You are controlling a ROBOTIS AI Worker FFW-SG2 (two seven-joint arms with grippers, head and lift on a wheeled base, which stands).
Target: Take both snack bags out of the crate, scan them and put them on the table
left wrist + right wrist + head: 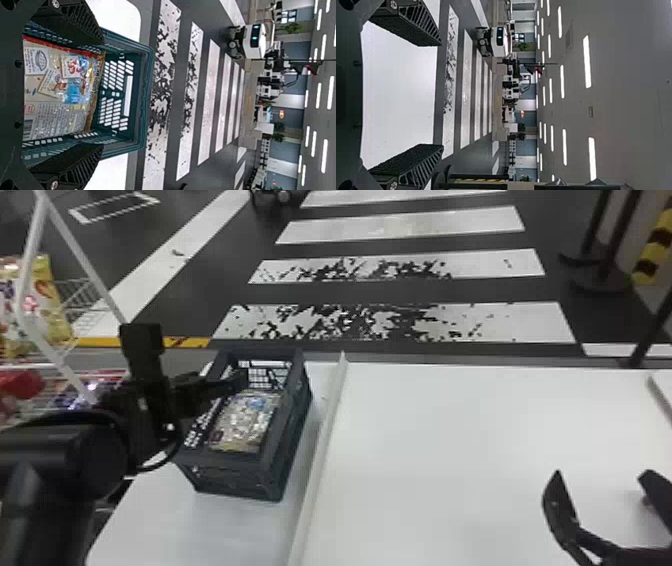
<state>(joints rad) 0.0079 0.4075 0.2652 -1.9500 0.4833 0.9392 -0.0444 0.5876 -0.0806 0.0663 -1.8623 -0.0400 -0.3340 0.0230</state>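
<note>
1. And here at the crate (pixel 235 477), holding the left gripper (pixel 225 387) over the opening from the left side, reaching inward past the rim!
2. Parts the left fingers wide, too, as seen in the left wrist view, one toward each side of the crate.
3. Down inside, finds a snack bag (pixel 245 420) lying face down, shiny and crinkled, with a blue patch catching the light, near the left gripper but not pinched.
4. Over to the right side now: hangs the right gripper (pixel 602 475) above the white table (pixel 450 440), well apart from the crate, with fingers spread and tabletop showing between.
5. Sets the crate on the table just left of a long raised strip (pixel 327 425).
6. Beyond, shows painted white stripes (pixel 410 230) on dark floor, and off left, a yellow bag (pixel 52 295) in a wire basket (pixel 82 302).
</note>
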